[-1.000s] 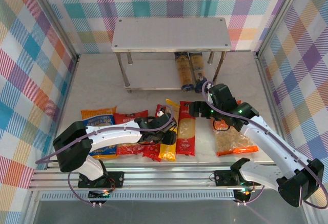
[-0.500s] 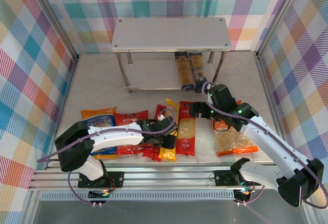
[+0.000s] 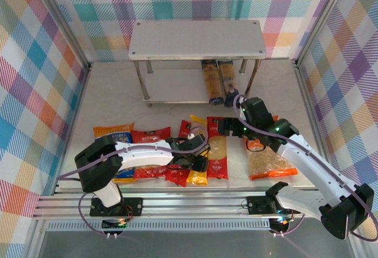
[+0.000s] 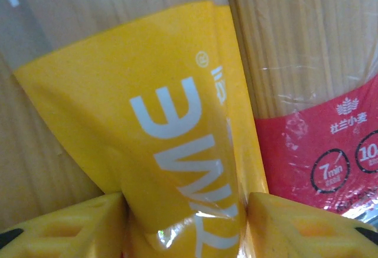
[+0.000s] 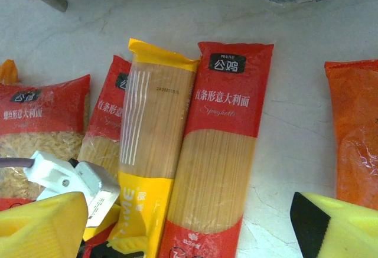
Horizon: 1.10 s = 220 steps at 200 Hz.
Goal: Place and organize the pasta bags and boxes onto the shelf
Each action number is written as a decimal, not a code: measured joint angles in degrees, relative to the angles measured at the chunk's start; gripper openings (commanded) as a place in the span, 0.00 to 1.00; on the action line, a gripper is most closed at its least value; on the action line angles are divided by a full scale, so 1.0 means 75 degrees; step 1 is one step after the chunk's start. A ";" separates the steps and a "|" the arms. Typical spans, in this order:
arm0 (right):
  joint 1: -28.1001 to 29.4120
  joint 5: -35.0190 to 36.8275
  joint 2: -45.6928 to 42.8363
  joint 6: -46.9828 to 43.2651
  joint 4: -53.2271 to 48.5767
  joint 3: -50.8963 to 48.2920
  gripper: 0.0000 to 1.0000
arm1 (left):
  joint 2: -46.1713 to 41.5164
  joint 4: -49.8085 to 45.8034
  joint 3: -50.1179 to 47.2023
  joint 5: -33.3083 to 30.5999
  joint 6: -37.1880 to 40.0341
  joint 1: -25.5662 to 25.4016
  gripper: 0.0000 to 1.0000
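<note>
My left gripper (image 3: 198, 165) is closing on the near end of the yellow spaghetti pack (image 3: 198, 152); its yellow fingers (image 4: 65, 228) press both sides of the pack (image 4: 177, 140). A red spaghetti pack (image 3: 217, 149) lies just right of it, and another red one (image 3: 180, 152) just left. My right gripper (image 3: 227, 127) hovers open above the far ends of these packs, its fingertips (image 5: 41, 225) straddling the red pack (image 5: 221, 152). Two clear-fronted packs with dark blue ends (image 3: 220, 82) lie on the lower board of the shelf (image 3: 196, 39).
The blue-and-orange bag (image 3: 115, 146) and red bag (image 3: 150, 152) lie left of the packs, under my left arm. The orange bag (image 3: 269, 162) lies at the right, under my right arm. Bare table separates the packs from the shelf legs (image 3: 142, 84). Checkered walls close in three sides.
My left arm swung a little to the right and its fingers closed in on the yellow pack, whose near end slid slightly right. The right arm has not moved.
</note>
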 measured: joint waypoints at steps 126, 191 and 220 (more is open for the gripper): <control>0.0000 0.0058 -0.0015 0.0006 -0.0087 0.0006 0.89 | -0.1253 0.0411 -0.0755 0.0259 -0.0050 0.0291 0.00; 0.0000 0.0117 -0.0020 0.0029 -0.0140 0.0038 0.89 | -0.4001 -0.0268 -0.0836 0.0166 0.0294 0.1183 0.00; 0.0000 0.0149 -0.0020 0.0029 -0.0169 0.0117 0.89 | -0.4686 -0.0490 -0.0554 0.0128 0.0481 0.1376 0.00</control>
